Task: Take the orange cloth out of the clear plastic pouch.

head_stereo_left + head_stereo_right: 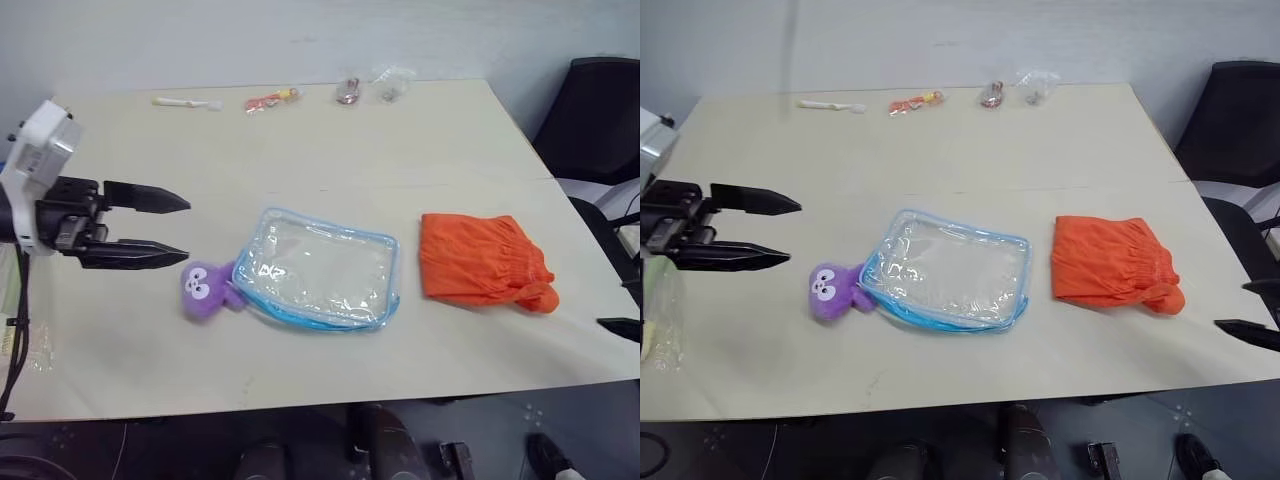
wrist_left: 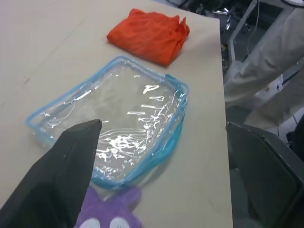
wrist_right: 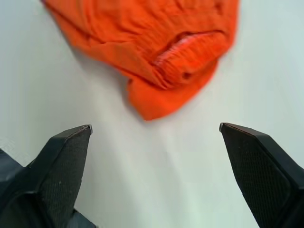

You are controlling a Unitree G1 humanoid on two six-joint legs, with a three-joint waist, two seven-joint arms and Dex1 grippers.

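Beige table point(image 1: 330, 140) holds the orange cloth point(image 1: 483, 262) lying apart from the clear plastic pouch point(image 1: 318, 268); both tools point(image 1: 180, 226) point(image 3: 154, 130) spread apart, empty.

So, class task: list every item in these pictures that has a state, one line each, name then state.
orange cloth: out of the pouch, crumpled on the table, ungripped.
clear plastic pouch: empty, lying flat.
purple plush toy: lying against the pouch's edge.
left pincer: open, holding nothing.
right pincer: open, beside the cloth, holding nothing.

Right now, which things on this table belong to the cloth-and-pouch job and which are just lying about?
Job: orange cloth, lying outside the clear plastic pouch.
Lying about: purple plush toy, small items along the far edge, crinkled clear bag.
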